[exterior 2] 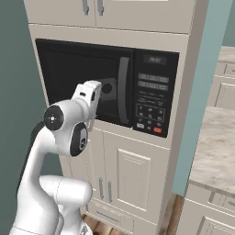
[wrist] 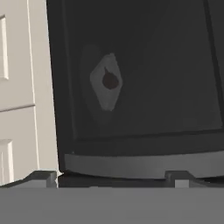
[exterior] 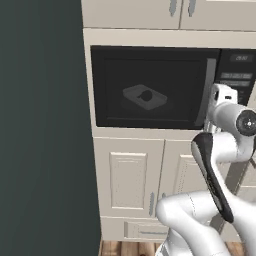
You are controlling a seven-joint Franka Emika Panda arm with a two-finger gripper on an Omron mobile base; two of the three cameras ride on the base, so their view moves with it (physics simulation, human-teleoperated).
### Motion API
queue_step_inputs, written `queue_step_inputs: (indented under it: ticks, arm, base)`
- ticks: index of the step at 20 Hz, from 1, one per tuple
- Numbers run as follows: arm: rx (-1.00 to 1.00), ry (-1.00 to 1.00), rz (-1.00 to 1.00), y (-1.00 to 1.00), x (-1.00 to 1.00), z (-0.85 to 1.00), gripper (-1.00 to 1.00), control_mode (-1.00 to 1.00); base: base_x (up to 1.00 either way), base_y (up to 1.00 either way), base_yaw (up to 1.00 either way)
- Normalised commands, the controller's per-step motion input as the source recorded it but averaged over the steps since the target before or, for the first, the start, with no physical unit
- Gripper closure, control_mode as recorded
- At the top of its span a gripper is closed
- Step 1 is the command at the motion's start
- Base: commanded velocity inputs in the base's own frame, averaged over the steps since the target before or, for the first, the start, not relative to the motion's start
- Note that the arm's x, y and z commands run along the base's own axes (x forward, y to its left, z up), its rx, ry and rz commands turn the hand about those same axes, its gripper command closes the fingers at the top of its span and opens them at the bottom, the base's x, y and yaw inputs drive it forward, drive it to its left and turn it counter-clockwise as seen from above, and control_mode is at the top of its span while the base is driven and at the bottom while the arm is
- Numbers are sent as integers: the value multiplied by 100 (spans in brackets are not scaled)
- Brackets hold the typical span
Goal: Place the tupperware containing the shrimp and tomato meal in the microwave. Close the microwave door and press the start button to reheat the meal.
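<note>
Left base view, gripper: the hand (exterior: 220, 100) sits just in front of the right end of the microwave door (exterior: 150, 87), by the handle (exterior: 209, 92); the fingers are hidden behind the wrist, so I cannot tell how far they are spread or whether they touch anything.
Left base view, microwave: the microwave (exterior: 170, 87) is a black box set into cream cabinetry, its door closed flush.
Left base view, tupperware: the tupperware (exterior: 145, 97) shows dimly through the tinted window, a shallow pale rectangular tray inside the cavity with a small dark round lump on it, the tomato (exterior: 146, 95).
Left base view, surroundings: cream panelled cabinet doors (exterior: 129, 180) below, a plain dark teal wall (exterior: 45, 125) at left.

Right base view, gripper: the white hand (exterior 2: 89, 103) points at the door's lower middle, left of the long curved grey bar handle (exterior 2: 122, 89); fingertips hidden, spread unreadable.
Right base view, keypad: the keypad panel (exterior 2: 153, 94) carries a display, rows of grey buttons and one red button (exterior 2: 158, 130).
Right base view, extra: a speckled stone surface (exterior 2: 215, 142) at right.

Hand view, gripper: two fingertips (wrist: 43, 177) rise at the bottom edge, set well apart, nothing between them; contact with the door cannot be judged.
Hand view, handle: a smooth grey bar crosses just above the tips.
Hand view, meal: behind the dark glass, the pale tray appears rolled sideways with the dark red tomato on it; the shrimp cannot be made out.
</note>
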Motion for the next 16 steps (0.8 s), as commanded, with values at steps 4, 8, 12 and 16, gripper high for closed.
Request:
queue_step_inputs:
  ticks: [4,8,12,16]
  arm:
    - [27,0,16,-99,-66,0,-100,-100]
    - [20,0,21,-80,-64,0,-100,-100]
    - [9,2,18,-48,-41,0,-100,-100]
    - [0,3,13,-6,-9,-11,100,-100]
  base:
    - [0,0,0]
    - [0,0,0]
    - [0,0,0]
    - [0,0,0]
